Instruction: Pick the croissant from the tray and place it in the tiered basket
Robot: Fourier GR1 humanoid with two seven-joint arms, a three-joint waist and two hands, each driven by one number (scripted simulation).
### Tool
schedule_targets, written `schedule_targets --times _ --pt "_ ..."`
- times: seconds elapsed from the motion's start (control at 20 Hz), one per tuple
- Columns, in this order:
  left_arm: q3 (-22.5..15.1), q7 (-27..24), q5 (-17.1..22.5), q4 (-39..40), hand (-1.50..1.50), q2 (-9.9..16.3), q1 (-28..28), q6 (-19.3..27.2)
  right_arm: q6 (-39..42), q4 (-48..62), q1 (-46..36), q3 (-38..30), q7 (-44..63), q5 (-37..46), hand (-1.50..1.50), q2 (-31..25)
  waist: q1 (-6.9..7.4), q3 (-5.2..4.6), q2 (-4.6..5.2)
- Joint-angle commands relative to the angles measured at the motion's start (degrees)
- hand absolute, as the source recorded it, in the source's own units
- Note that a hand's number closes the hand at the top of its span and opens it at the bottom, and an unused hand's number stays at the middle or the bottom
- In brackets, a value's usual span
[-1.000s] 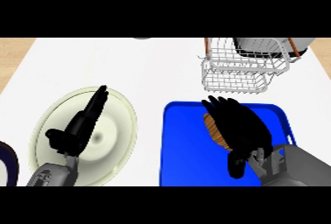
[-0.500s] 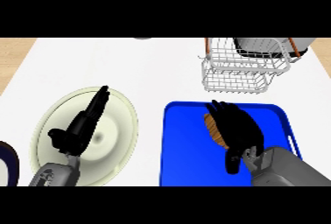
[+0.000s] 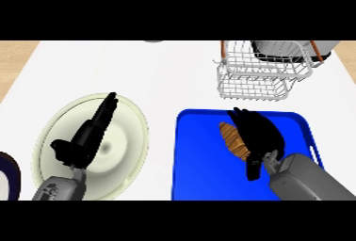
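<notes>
Two grey forearms — smooth, rounded, blocky casings — each ending in a matte black hand: left hand [image 3: 82, 141], right hand [image 3: 257, 136]. Slim black fingers and thumb; no markings or cables show.

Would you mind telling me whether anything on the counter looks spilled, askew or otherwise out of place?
Nothing stands out. The croissant lies on the blue tray under the right hand, the tiered basket stands upright behind the tray, and the left hand rests open over the pale plate. No spill or damage shows.
</notes>
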Motion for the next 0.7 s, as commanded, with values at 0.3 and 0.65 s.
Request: schedule_targets --times 0.3,0.65 --pt "1.2 0.0 -1.5 4.2 0.00 -1.9 -0.4 -1.7 -0.8 7.2 2.1 -2.5 -7.0 7.9 -1.50 5.3 -0.12 -0.54 0.43" --pt "2.2 -0.9 -2.0 3.4 0.00 -1.8 1.3 -1.9 -9.7 9.5 3.4 -3.9 -17.8 10.4 1.50 8.5 0.01 -0.53 0.43"
